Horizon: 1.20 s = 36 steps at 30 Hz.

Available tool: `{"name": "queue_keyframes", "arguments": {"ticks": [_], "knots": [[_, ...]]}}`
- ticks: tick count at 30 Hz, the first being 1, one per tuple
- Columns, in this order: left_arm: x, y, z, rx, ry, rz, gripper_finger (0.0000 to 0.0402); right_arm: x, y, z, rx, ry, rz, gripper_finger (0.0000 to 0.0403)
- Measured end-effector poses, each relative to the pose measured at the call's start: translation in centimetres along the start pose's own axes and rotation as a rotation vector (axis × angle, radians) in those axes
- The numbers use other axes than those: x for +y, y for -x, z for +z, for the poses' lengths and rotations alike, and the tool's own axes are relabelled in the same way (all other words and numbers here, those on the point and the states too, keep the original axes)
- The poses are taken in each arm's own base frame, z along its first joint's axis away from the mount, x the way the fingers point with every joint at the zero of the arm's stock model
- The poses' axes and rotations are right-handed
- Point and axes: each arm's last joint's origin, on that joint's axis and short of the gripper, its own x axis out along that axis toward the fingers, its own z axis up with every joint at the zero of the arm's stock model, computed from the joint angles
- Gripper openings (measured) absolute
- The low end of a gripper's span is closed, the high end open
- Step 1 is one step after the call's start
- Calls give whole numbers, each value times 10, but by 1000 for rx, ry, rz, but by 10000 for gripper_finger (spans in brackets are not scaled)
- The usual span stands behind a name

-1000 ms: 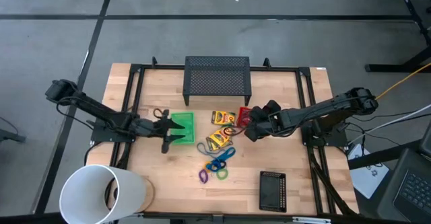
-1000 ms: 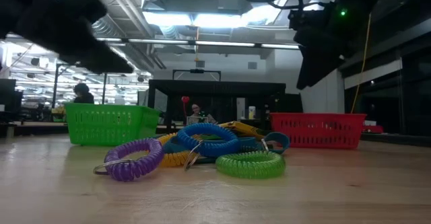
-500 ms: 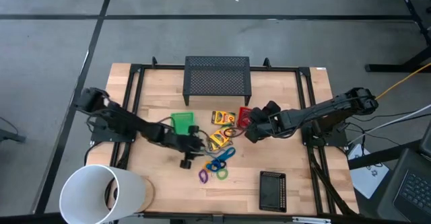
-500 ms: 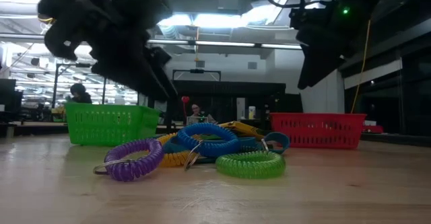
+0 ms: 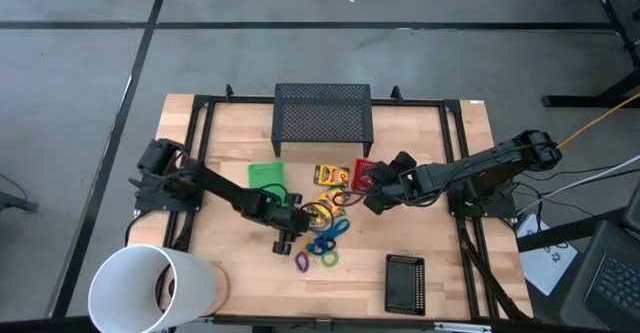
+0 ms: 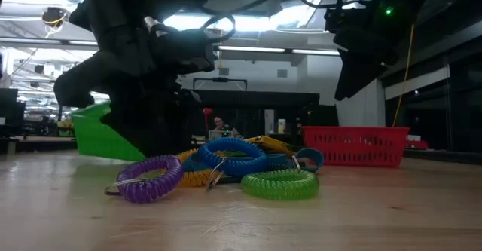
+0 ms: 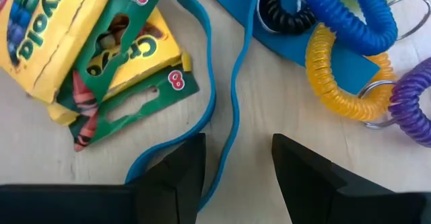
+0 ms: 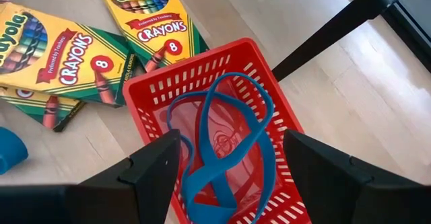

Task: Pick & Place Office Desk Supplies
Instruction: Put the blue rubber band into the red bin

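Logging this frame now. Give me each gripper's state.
Left gripper: open, empty, low over the blue band beside the crayon boxes.
Right gripper: open, empty, above the red tray.

Wooden table (image 5: 440, 263), black-framed. On it: green tray (image 5: 264, 176), red tray (image 5: 361, 171), black tray (image 5: 405, 283), crayon boxes (image 5: 331, 174), coil rings (image 5: 318, 255), white cylinder (image 5: 150, 288), black mesh stand (image 5: 323, 114) at far edge.

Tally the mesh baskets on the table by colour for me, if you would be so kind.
Green mesh basket: 1
Red mesh basket: 1
Black mesh basket: 1
Total: 3
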Motion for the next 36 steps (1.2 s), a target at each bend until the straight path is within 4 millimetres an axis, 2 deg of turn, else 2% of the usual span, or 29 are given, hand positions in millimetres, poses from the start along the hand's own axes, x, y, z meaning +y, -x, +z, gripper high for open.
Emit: {"name": "queue_keyframes", "arguments": {"ticks": [9, 14, 21, 25, 27, 29, 33, 34, 36], "knots": [[3, 3, 1, -12, -10, 11, 155, 0, 0, -1, 16, 7, 17, 263], [4, 1, 1, -5, -26, 6, 111, 1, 0, -1, 18, 3, 19, 263], [3, 1, 2, -21, -86, -16, 16, 3, -2, 1, 17, -38, 34, 263], [3, 1, 4, -46, -108, -13, 6, -2, -6, 9, -42, -102, -11, 255], [3, 2, 6, -66, -118, -11, 4, -1, -6, 14, -86, -74, 8, 230], [4, 5, 10, -98, -130, -10, 3, 5, -4, 18, -133, -29, 58, 183], [7, 11, 17, -157, -164, -3, 3, 18, 4, 26, -246, 55, 151, 43], [9, 14, 18, -163, -170, 1, 3, 20, 8, 28, -282, 71, 167, 22], [15, 18, 23, -208, -174, 16, 2, 23, 19, 35, -367, 71, 221, 16]]}}
